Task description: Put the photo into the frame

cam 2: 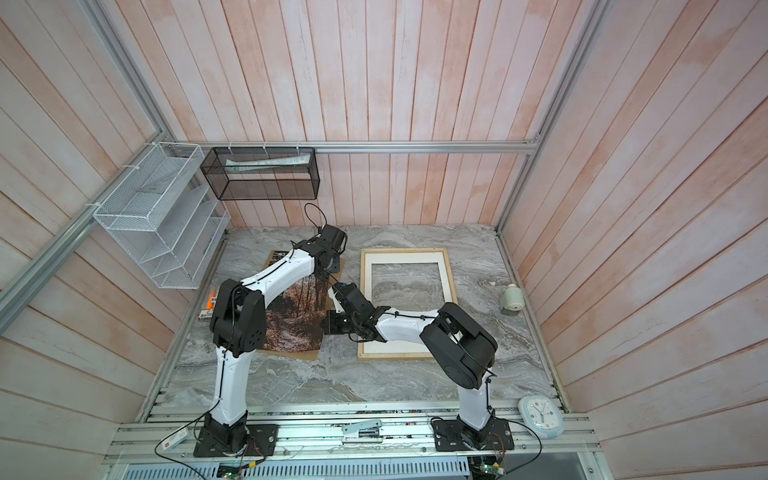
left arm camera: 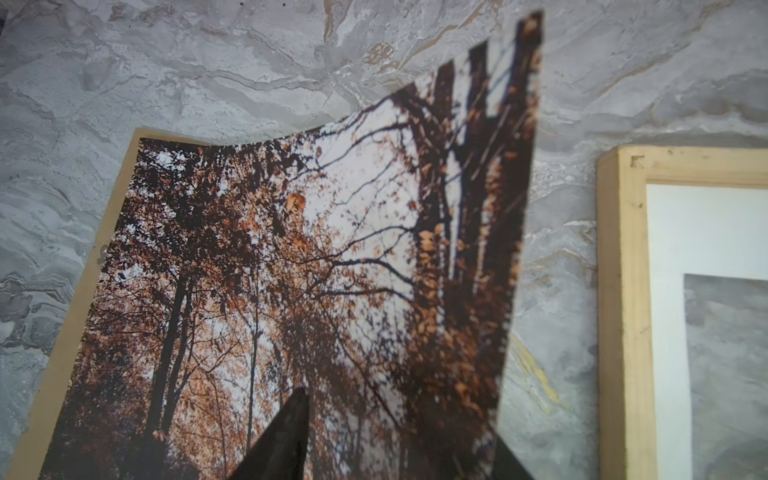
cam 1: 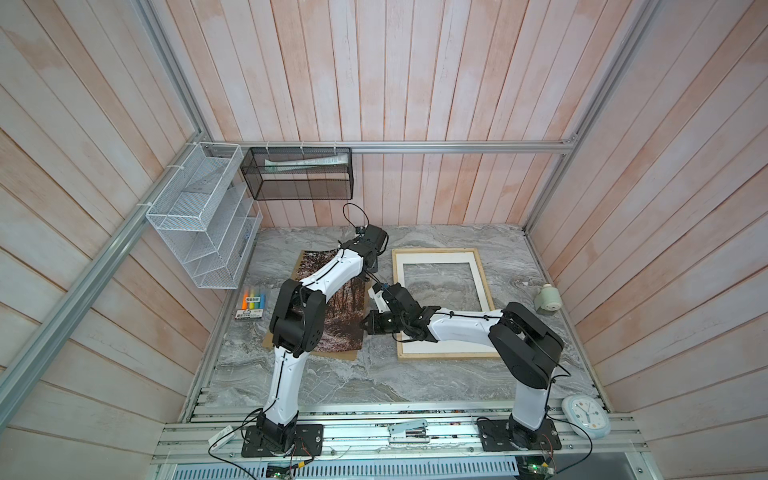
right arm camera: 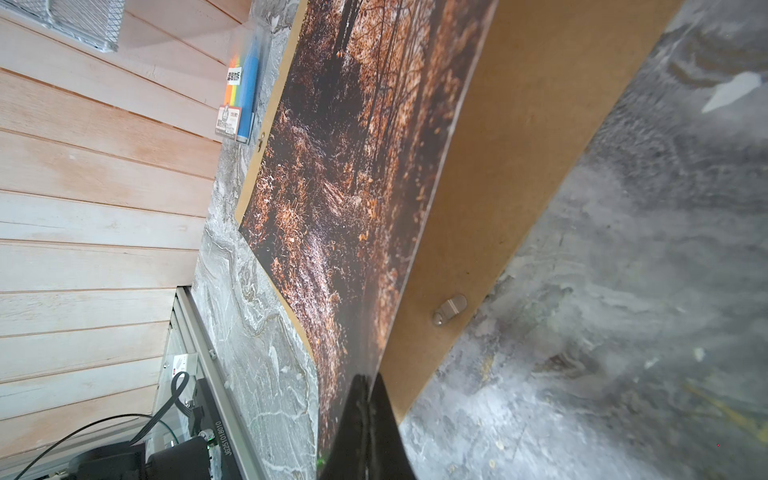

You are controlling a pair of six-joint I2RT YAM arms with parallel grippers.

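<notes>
Photo (cam 1: pixel 345 316), just one, sits pinched in my right claw (right arm camera: pixel 369 380), left claw (left arm camera: pixel 401 415) gaping astride; one frame (cam 1: pixel 436 250), partly behind my arm (cam 1: pixel 457 328)

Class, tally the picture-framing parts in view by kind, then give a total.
Photo: 1
Frame: 1
Mat: 1
Backing board: 1
Total: 4

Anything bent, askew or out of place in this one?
Yes. The photo is not lying flat: its edge nearest the frame curls up off the brown backing board, pinched in the shut right gripper.
</notes>
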